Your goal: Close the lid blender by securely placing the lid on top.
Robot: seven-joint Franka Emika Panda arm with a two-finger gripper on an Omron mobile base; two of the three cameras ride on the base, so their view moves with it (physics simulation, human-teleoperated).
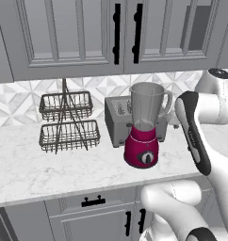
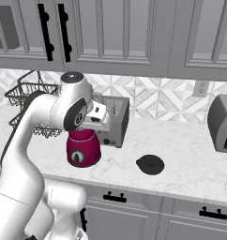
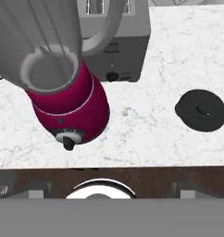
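The blender (image 1: 143, 126) stands on the marble counter, with a magenta base (image 2: 82, 149), a black knob and a clear greyish jar. Seen from above, the jar's mouth (image 3: 51, 70) is uncovered. The lid (image 2: 150, 164), a flat black disc, lies on the counter to the blender's right, well apart from it (image 3: 201, 110). My gripper (image 2: 98, 121) hovers in front of the blender's jar, to its right, and points down. It is open, with nothing between its fingers, which stand wide apart at the bottom of the hand view. In the right base view my arm hides the jar.
A boxy grey toaster (image 1: 117, 120) stands just behind the blender, touching or nearly touching it. A two-tier wire basket rack (image 1: 66, 124) is to the left. A grey appliance (image 2: 223, 123) sits at the far right. Wall cabinets hang overhead. The counter's front edge (image 2: 134, 187) runs below.
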